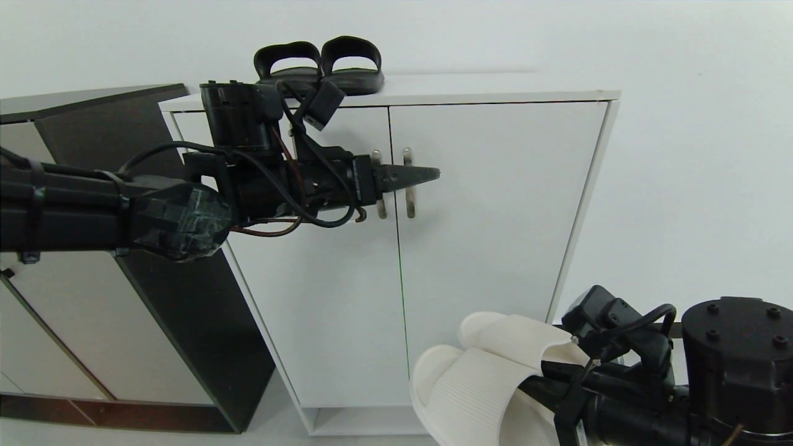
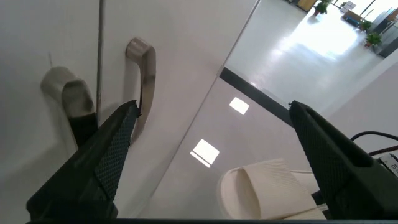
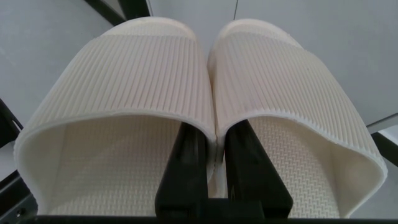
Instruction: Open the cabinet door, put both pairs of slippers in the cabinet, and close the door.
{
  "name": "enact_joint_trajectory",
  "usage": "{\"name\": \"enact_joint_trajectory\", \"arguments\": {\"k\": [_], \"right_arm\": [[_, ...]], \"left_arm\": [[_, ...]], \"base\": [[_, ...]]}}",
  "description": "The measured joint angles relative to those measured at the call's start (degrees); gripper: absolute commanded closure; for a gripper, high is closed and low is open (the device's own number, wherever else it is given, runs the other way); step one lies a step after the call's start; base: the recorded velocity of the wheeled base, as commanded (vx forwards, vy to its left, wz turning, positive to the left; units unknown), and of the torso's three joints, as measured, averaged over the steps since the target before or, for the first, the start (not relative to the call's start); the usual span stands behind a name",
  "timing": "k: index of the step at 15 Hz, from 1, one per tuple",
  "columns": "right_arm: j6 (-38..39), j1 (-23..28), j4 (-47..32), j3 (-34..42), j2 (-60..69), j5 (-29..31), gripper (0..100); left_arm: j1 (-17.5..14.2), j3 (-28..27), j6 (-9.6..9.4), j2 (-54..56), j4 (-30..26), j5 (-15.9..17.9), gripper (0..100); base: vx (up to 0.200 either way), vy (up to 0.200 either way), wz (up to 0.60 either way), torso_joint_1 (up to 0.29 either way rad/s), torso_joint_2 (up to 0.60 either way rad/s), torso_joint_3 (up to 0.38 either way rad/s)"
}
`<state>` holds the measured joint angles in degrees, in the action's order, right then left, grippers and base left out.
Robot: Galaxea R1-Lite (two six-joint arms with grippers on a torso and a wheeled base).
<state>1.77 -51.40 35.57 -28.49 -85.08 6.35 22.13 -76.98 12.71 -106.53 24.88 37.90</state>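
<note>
The white cabinet point(image 1: 495, 204) stands with both doors shut, its two metal handles point(image 1: 407, 186) side by side at the middle seam. A pair of black slippers point(image 1: 319, 62) rests on its top. My left gripper point(image 1: 430, 174) is level with the handles, its tip just past the right one; in the left wrist view it point(image 2: 211, 109) is open, one finger point(image 2: 99, 162) lying close in front of the handles point(image 2: 142, 81). Low at the right, my right gripper point(image 3: 216, 155) is shut on a pair of white ribbed slippers point(image 1: 483, 378), pinching their touching inner walls point(image 3: 211, 93).
A dark cabinet point(image 1: 161, 272) with glossy panels stands against the white cabinet's left side. A plain white wall point(image 1: 694, 155) runs to the right of the white cabinet. Pale floor point(image 1: 272, 427) shows below.
</note>
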Motion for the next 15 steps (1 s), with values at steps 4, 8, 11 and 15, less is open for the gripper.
{"name": "enact_joint_trajectory", "arguments": {"k": [4, 8, 11, 15], "right_arm": [[0.0, 0.0, 0.0, 0.02, -0.15, -0.06, 100], [0.0, 0.0, -0.02, 0.02, -0.2, -0.09, 100], [-0.07, -0.01, -0.35, 0.33, -0.17, -0.22, 100], [-0.9, -0.39, -0.21, 1.62, 0.9, -7.0, 100]], "left_arm": [[0.09, -1.23, -0.07, -1.9, 0.11, -0.13, 0], [0.11, -2.06, -0.1, -3.08, 0.13, -0.33, 100], [0.04, -2.07, -0.07, -3.52, -0.11, -0.49, 100], [0.39, -0.05, -1.37, -2.58, 0.43, -0.33, 100]], "base": [[0.0, 0.0, 0.0, 0.0, 0.0, 0.0], [0.0, 0.0, 0.0, 0.0, 0.0, 0.0], [0.0, 0.0, 0.0, 0.0, 0.0, 0.0], [0.0, 0.0, 0.0, 0.0, 0.0, 0.0]]}}
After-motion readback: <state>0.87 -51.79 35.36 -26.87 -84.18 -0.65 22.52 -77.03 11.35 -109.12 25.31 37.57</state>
